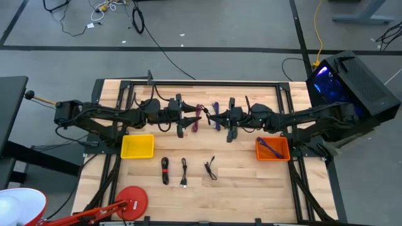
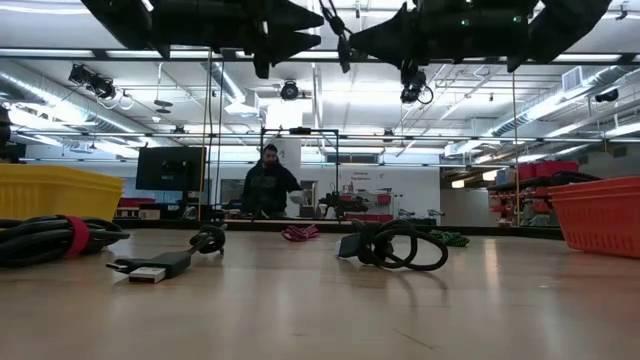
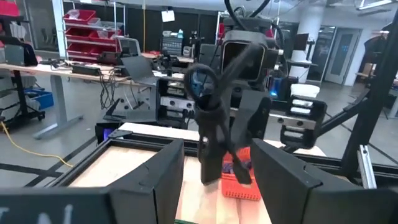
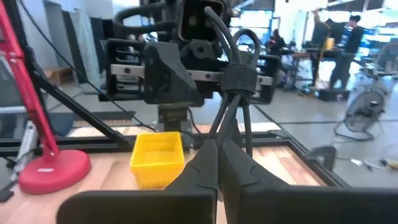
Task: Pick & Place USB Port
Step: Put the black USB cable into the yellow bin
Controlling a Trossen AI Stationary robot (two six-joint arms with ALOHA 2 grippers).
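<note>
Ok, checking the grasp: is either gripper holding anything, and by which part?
The right gripper pinches a bundled cable at its loop end, below the wrap band. The left gripper is open, holding nothing.

left claw parted, right claw clamped
</note>
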